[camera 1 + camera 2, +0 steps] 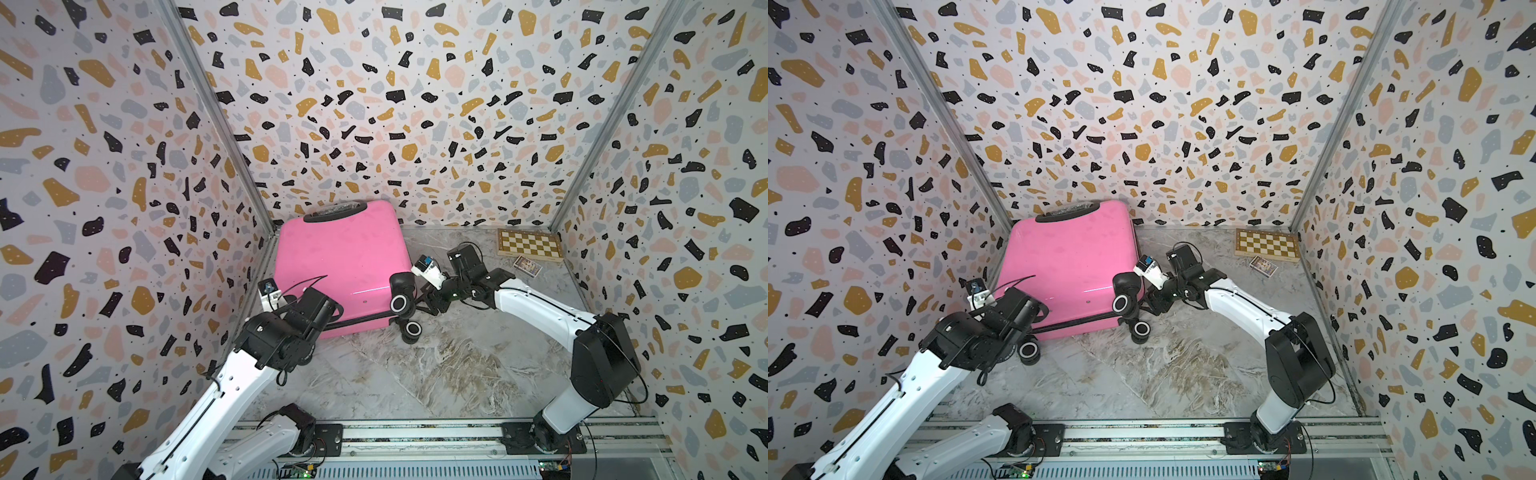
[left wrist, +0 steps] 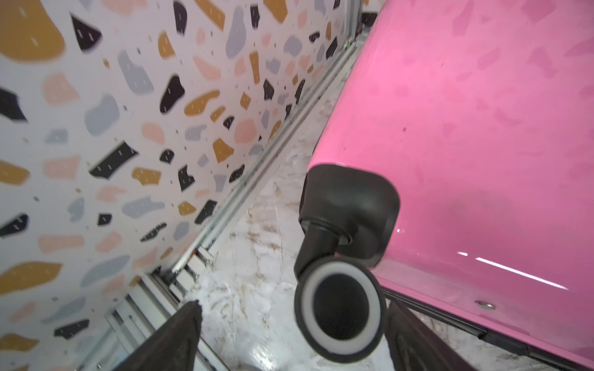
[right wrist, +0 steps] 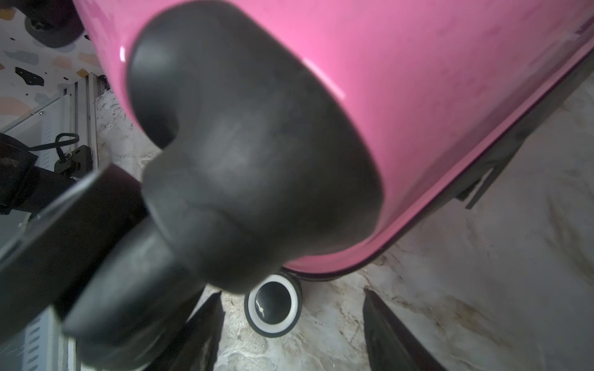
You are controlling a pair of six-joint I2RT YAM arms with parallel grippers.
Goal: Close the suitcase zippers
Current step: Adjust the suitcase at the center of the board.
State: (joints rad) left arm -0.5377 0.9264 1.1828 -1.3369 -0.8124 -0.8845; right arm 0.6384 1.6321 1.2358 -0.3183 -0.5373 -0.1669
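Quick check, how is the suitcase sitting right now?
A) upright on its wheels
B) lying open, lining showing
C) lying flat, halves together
C: the suitcase lies flat on the table, pink shell up and shut, its wheels sticking out sideways.

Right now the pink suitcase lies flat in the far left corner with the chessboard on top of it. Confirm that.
One thing is wrong. The suitcase lies flat in the far left corner, but the chessboard is not on it: it lies on the table in the far right corner, well apart. Both top views show this.
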